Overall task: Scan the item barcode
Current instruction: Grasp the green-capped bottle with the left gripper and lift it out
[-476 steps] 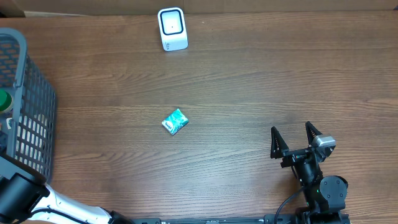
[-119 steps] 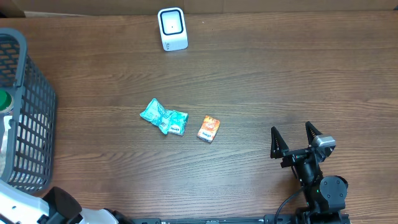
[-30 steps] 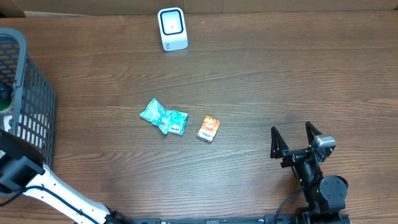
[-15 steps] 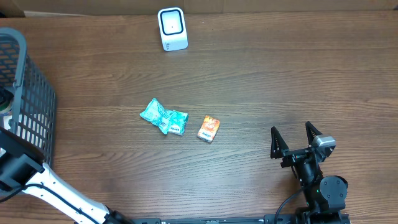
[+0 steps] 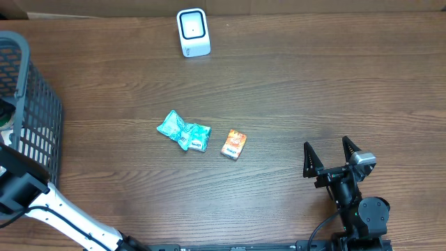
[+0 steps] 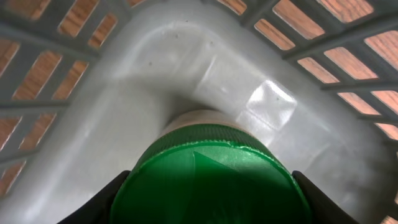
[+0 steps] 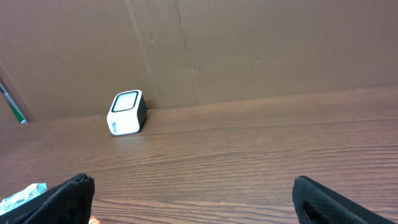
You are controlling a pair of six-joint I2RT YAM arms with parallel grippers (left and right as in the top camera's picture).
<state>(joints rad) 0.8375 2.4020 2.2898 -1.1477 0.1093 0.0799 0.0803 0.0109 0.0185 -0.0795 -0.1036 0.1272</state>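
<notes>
The left gripper (image 6: pixel 210 202) reaches down into the grey basket (image 5: pixel 38 139), which stands well to the left of the barcode scanner (image 5: pixel 193 32). Its jaws are partly drawn in against both sides of the cap of a green-capped bottle (image 6: pixel 208 177). The grip looks meant to lift the bottle out upright and carry it to the scanner's window. The right gripper (image 5: pixel 326 146), far to the scanner's right, is spread wide and empty, parked clear. A teal packet (image 5: pixel 183 130) and an orange box (image 5: pixel 234 144) lie in front of the scanner, probably set aside.
</notes>
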